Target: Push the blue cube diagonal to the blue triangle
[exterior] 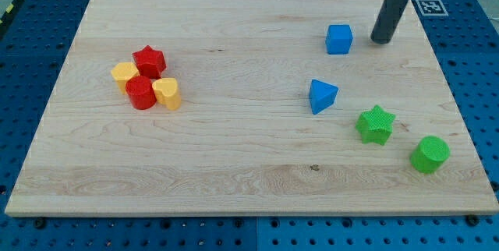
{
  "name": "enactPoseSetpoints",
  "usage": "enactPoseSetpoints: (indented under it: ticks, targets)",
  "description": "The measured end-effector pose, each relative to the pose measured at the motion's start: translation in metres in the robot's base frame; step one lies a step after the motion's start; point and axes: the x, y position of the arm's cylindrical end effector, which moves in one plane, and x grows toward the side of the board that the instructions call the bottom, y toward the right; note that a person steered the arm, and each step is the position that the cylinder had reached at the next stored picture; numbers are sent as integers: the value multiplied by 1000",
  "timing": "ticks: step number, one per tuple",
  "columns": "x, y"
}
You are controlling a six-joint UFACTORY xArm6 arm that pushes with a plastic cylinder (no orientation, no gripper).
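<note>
Landmark: blue triangle (pixel 322 96), lying on the wooden board (pixel 234 165) right of the board's centre; one corner points toward the view's right.

1. Blue cube (pixel 339 39): above the blue triangle and slightly to its right, apart from it. Sits nearly square to the board's edges; no long axis to speak of.
2. My tip (pixel 380 40): above and right of the triangle, just beside the cube's right face with a narrow gap showing. The rod leans up toward the view's top right. It has no jaws, so nothing is grasped or released.
3. Green star (pixel 376 124): below and right of the triangle, near it.
4. Green cylinder (pixel 429 154): farther below and right, beyond the star.
5. Red star (pixel 149 61), yellow hexagonal block (pixel 124 72), red cylinder (pixel 141 93), yellow block (pixel 167 93): one touching cluster, well apart to the triangle's left.

Nothing lies between cube and triangle.
</note>
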Motion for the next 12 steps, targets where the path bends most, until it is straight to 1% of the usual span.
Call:
enactPoseSetpoints:
  ticks: [1,2,4,5,6,8,10,12]
  targets:
    - [-1,-5]
    - [-1,-34]
    - [-3,-49]
    - [-3,-70]
    - [-3,-78]
    - [9,-79]
    - [18,-102]
    - [37,-123]
